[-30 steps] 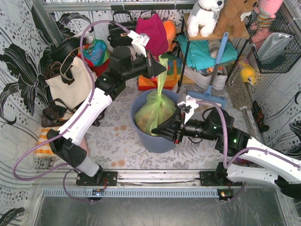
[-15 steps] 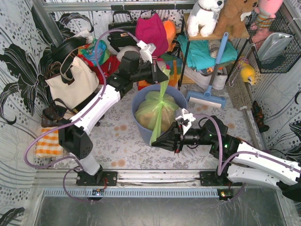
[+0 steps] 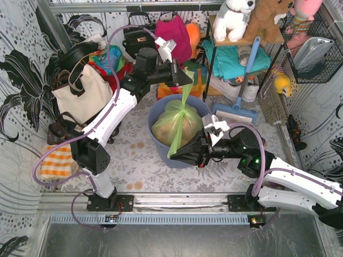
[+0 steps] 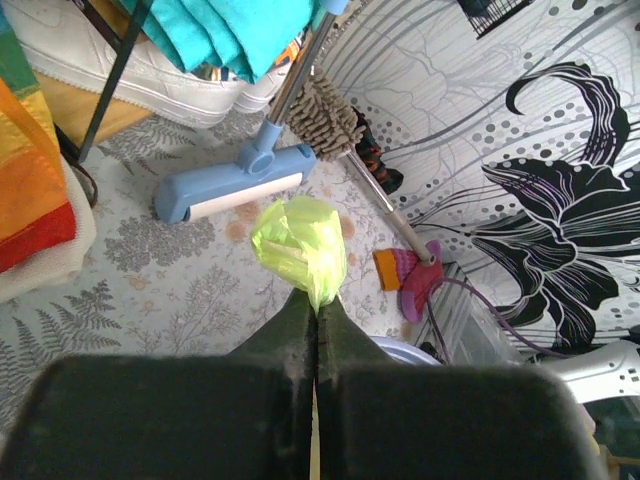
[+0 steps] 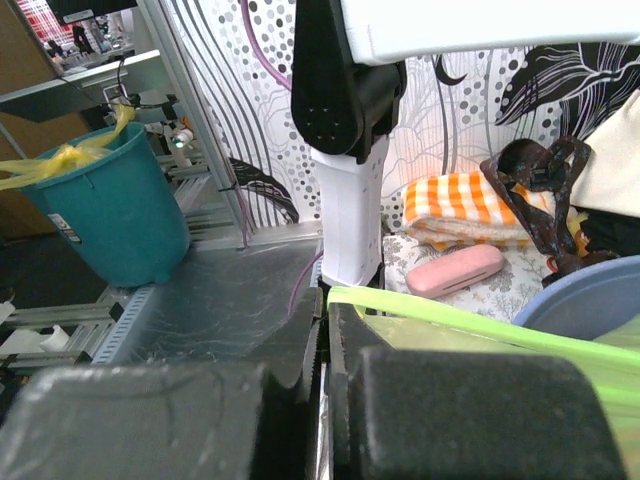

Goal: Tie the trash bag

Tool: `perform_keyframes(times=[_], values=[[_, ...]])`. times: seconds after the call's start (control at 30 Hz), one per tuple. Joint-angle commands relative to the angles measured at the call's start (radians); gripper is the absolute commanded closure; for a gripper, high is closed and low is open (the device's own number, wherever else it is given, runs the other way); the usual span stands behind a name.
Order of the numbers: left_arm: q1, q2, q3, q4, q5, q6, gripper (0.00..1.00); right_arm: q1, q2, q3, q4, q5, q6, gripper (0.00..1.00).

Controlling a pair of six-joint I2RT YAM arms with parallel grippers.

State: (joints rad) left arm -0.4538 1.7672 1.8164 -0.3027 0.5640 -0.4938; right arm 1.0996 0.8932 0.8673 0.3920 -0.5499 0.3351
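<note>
The light-green trash bag (image 3: 179, 126) sits in the round blue-grey bin (image 3: 161, 145), with tan paper showing through it. Two thin tails stretch from its knotted neck. My left gripper (image 3: 188, 81) is behind the bin, shut on the upper tail (image 4: 300, 245), which bunches just past the fingertips in the left wrist view. My right gripper (image 3: 172, 157) is at the bin's near side, shut on the lower tail (image 5: 480, 322), which runs taut across the right wrist view toward the bin rim (image 5: 590, 300).
A blue floor brush (image 3: 236, 112) lies right of the bin, under a rack of cloths and toys. A cream tote bag (image 3: 80, 99) and an orange checked towel (image 3: 53, 163) are at the left. A pink case (image 5: 450, 268) lies by the towel.
The right gripper still holds a green tail drawn across the bag to the bin's near side. The left gripper moved lower behind the bin, still holding the other tail.
</note>
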Motion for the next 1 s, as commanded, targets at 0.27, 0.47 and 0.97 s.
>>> perform_keyframes(times=[0.27,0.47,0.97], values=[[0.086,0.167,-0.011,0.156,-0.206,0.025,1.0,0.051,-0.094,-0.18,0.195,-0.249,0.199,1.0],[0.089,0.137,0.032,0.159,-0.2,0.024,1.0,0.05,-0.075,-0.041,0.16,-0.291,0.188,1.0],[0.089,0.152,-0.032,0.175,-0.256,0.063,1.0,0.051,-0.103,-0.126,0.209,-0.283,0.277,1.0]])
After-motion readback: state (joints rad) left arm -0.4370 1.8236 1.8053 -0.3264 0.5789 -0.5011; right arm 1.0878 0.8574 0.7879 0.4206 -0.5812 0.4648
